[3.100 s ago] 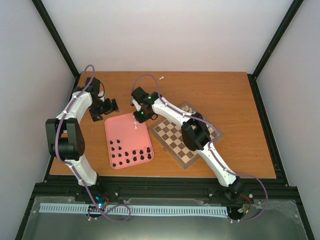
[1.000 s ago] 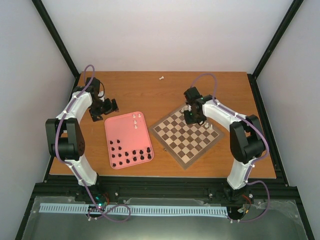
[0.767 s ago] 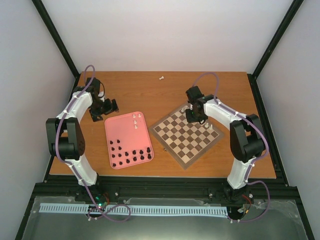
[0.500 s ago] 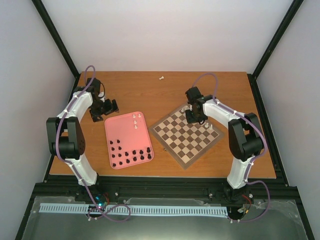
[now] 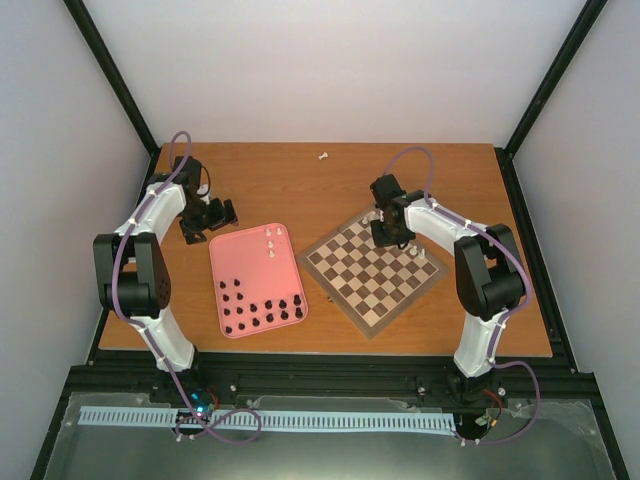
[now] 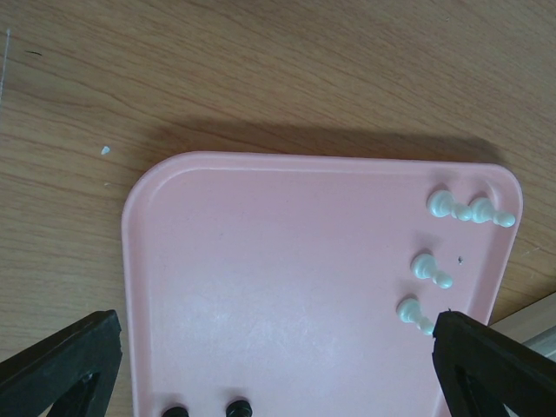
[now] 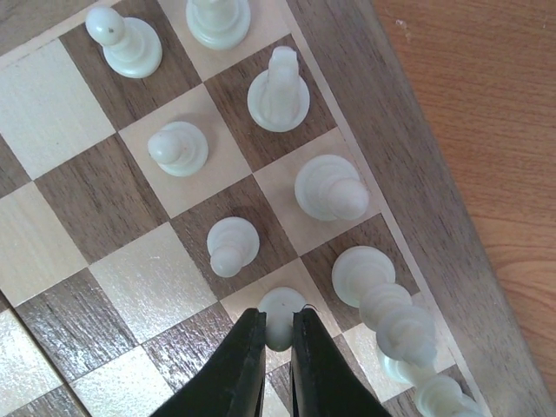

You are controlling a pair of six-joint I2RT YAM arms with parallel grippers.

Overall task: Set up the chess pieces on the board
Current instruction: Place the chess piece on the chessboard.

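The board (image 5: 362, 292) lies at an angle right of centre on the table. My right gripper (image 5: 385, 233) is at its far corner, shut on a white pawn (image 7: 281, 313) that stands on a pale square (image 7: 252, 300) between the black fingers (image 7: 247, 365). Several other white pieces (image 7: 228, 244) stand around it on the board's edge rows. My left gripper (image 5: 214, 214) hangs open over the far end of the pink tray (image 6: 261, 261), nothing between its fingers (image 6: 65, 356). White pieces (image 6: 469, 208) lie in the tray's far right corner, and black pieces (image 5: 262, 312) fill its near end.
A lone white piece (image 5: 323, 155) lies on the wooden table near the far edge. The pink tray (image 5: 245, 265) sits just left of the board. Black frame posts and white walls enclose the table at the back and on the left and right.
The right arm swung from the pink tray to the board's far corner. In the last second it has hardly moved, and the left arm has stayed still.
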